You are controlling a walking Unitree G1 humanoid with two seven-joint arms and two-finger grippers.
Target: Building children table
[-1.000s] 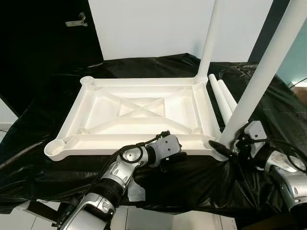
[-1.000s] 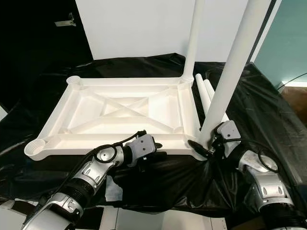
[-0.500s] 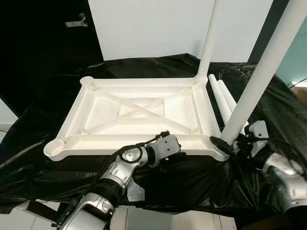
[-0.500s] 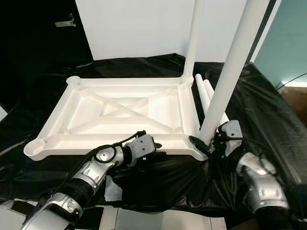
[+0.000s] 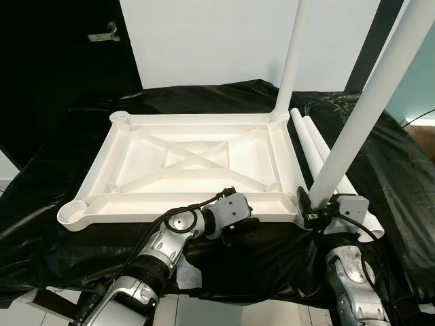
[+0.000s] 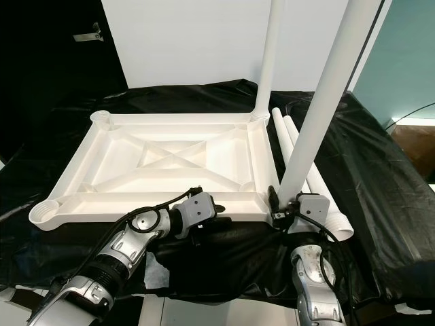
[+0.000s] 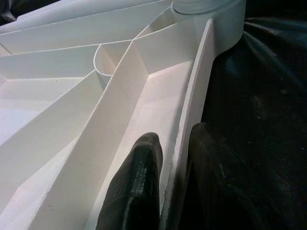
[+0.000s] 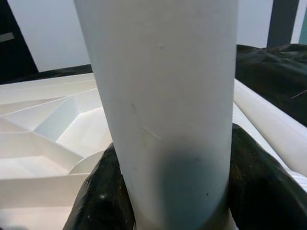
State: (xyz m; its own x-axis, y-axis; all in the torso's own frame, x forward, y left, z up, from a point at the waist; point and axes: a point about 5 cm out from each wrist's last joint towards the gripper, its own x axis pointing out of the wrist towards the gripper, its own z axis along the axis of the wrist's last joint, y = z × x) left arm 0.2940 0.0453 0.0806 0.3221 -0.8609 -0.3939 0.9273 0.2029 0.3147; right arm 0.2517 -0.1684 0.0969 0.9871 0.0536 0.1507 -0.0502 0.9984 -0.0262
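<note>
**Two legs up, both grippers clamped on the table**

Black plastic sheeting is covering the work surface, with a white wall standing behind it. Lying upside down on the sheeting is the white tabletop, its ribbed underside facing up. One far leg is standing upright in the far right corner socket. A near leg is rising from the near right corner, leaning slightly. Two loose legs are lying side by side on the sheeting just beside the tabletop's right edge. Both sockets on the left side are sitting open.

At the near edge, the left gripper is pinching the tabletop's rim, one finger inside the wall and one outside. At the near right corner, the right gripper is closing its fingers around the base of the near leg, one on each side and touching it.
</note>
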